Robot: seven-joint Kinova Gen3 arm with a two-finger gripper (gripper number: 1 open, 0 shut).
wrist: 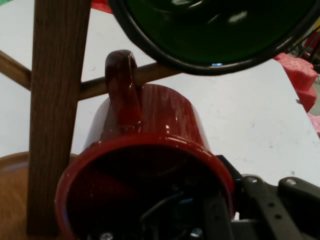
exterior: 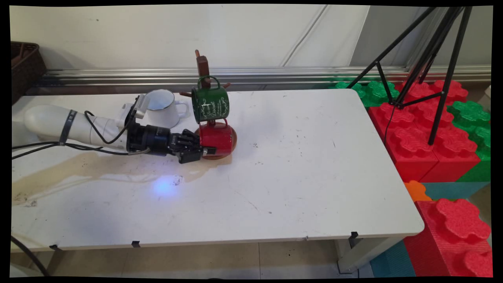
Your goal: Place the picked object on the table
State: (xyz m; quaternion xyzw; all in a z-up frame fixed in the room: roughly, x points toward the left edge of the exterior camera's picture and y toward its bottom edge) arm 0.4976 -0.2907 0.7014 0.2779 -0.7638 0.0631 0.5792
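A red mug [exterior: 218, 137] hangs low on a wooden mug tree [exterior: 203, 65], its handle hooked over a peg just above the round base [exterior: 231, 151]. My gripper [exterior: 205, 149] reaches in from the left and is shut on the red mug's rim. In the hand view the red mug [wrist: 160, 120] opens toward the camera, with one finger inside it and the other outside on the right, at the gripper [wrist: 227, 201]. A green mug [exterior: 210, 104] hangs right above the red one on the tree's post [wrist: 55, 100]. The green mug's rim [wrist: 210, 35] fills the top of the hand view.
A white mug [exterior: 161, 108] stands on the table behind my wrist. My arm's brownish shadow falls over the table's left side. A dark basket [exterior: 23, 67] sits at the far left. A black tripod [exterior: 430, 63] and red and green foam blocks [exterior: 432, 133] stand right of the table.
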